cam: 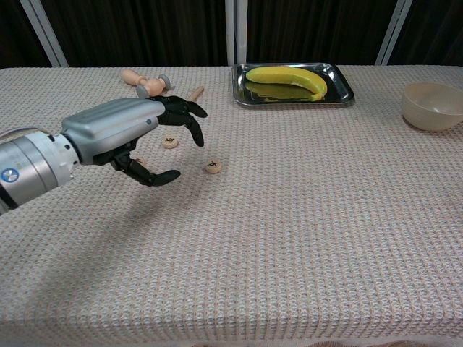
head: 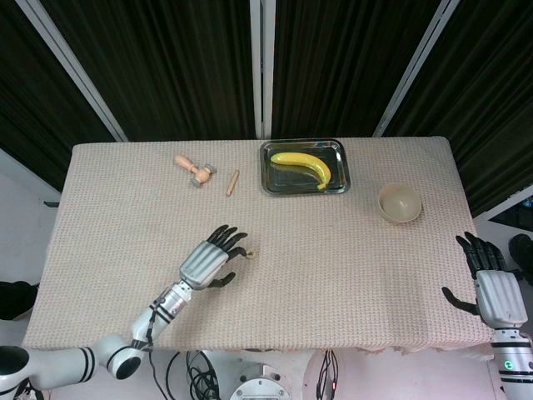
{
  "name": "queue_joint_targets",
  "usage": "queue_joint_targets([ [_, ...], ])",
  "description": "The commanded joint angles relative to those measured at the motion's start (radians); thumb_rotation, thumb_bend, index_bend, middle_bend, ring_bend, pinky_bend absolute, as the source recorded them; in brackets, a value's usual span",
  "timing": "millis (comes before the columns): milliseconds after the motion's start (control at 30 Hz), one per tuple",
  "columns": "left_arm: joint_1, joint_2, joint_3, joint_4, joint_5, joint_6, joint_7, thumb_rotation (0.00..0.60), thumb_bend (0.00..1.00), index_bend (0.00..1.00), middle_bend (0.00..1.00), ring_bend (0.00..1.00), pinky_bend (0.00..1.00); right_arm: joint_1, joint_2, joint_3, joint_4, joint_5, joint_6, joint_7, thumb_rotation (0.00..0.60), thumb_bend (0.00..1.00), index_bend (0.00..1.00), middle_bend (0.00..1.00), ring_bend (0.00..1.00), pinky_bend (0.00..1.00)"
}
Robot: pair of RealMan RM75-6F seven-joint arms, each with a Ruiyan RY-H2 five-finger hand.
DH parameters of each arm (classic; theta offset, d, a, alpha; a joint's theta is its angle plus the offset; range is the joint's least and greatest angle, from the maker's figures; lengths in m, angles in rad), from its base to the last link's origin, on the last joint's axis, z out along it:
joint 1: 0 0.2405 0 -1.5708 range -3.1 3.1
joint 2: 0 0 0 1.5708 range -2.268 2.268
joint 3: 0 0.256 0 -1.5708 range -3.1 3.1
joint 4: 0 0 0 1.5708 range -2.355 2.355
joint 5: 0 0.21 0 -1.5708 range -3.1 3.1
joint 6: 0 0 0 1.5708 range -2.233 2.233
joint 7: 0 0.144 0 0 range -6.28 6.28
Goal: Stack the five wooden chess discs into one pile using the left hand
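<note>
We see left hand (cam: 137, 137) above cloth, fingers spread, holding nothing. Single disc (cam: 213, 167) lies just right of fingertips; second disc (cam: 170, 143) between fingers and thumb, third mostly hidden behind hand. Right hand (head: 493, 283) off table (cam: 304, 238) corner, fingers apart, empty.

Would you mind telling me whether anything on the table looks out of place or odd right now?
Nothing is spilled or damaged. The banana lies in the metal tray, the bowl stands upright, and the left hand hovers open near two separate chess discs.
</note>
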Motion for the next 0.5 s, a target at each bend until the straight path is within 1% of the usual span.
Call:
queue_joint_targets([
  [33,-0.035,-0.047,-0.031,0.029,-0.05,-0.052,0.049,0.6,0.33,0.32,0.08,0.0,0.0,-0.002,0.003,0.002,0.002,0.001,0.003,0.009,0.6,0.16,0.0,0.0,0.0,0.0],
  [167,-0.077,-0.08,-0.068,0.051,-0.124,-0.12,0.113,0.6,0.33,0.32,0.08,0.0,0.0,0.0,0.005,0.001,0.005,0.004,-0.004,0.018,0.6,0.16,0.0,0.0,0.0,0.0],
  [267,-0.1,-0.103,-0.086,0.076,-0.173,-0.15,0.167,0.6,0.33,0.31,0.08,0.0,0.0,-0.001,0.007,0.001,0.003,0.0,-0.002,0.023,0.6,0.16,0.0,0.0,0.0,0.0],
  [500,-0.12,-0.137,-0.102,0.111,-0.227,-0.155,0.215,0.6,0.33,0.32,0.08,0.0,0.0,-0.003,0.012,0.003,0.002,0.002,0.002,0.034,0.6,0.16,0.0,0.0,0.0,0.0],
])
